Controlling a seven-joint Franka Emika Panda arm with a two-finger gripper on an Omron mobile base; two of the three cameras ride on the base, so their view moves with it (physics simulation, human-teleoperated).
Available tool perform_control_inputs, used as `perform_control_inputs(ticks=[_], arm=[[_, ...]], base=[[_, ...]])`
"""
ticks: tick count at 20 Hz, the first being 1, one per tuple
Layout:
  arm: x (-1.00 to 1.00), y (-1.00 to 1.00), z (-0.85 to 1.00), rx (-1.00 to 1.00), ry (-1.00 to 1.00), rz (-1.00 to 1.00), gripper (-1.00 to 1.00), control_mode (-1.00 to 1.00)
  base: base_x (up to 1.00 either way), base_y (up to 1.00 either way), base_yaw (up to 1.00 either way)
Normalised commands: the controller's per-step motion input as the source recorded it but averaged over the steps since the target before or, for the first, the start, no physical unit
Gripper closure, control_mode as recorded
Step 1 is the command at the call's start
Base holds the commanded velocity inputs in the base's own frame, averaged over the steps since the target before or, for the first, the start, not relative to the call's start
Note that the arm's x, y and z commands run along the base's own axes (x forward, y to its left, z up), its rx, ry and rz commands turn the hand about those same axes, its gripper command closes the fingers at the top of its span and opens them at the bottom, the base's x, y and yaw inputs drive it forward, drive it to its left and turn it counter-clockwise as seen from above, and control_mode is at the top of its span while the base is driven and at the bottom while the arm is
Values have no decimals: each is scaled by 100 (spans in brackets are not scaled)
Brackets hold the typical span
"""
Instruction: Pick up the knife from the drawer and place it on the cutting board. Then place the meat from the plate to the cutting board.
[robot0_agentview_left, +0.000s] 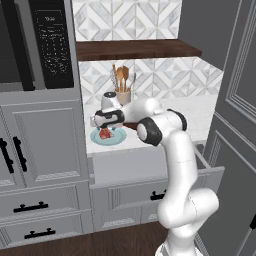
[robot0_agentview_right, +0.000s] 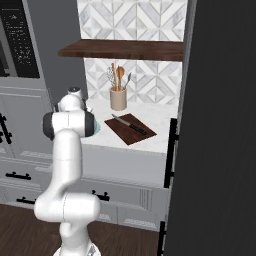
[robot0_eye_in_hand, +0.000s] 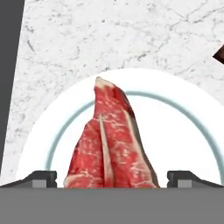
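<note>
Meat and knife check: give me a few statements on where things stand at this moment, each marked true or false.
1. The knife lies on the cutting board. True.
2. The meat is on the cutting board. False: it sits on the plate.
3. The fingers are shut on the meat. False: the gripper is open, one finger either side of the meat.
4. The drawer is pulled out. True.
5. A utensil holder stands behind the board. True.

The tabletop (robot0_agentview_left: 165, 112) is viewed from behind the arm by both base cameras, left and right; the plate (robot0_eye_in_hand: 183, 131) is seen close from above by the hand camera.
</note>
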Motion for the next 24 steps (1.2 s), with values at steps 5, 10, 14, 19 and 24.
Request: perform_control_inputs(ticks=[5,10,14,19,24], arm=[[24,0,-45,0,1,0,-100,-100],[43,15,-32,0,2,0,-100,-100],[19,9,-36,0,2,0,-100,-100],[3,7,-54,-1,8,0,100,-100],[-14,-4,-34,0,2,0,100,-100]], base=[[0,0,0],[0,0,0],[0,0,0],[0,0,0],[0,0,0]])
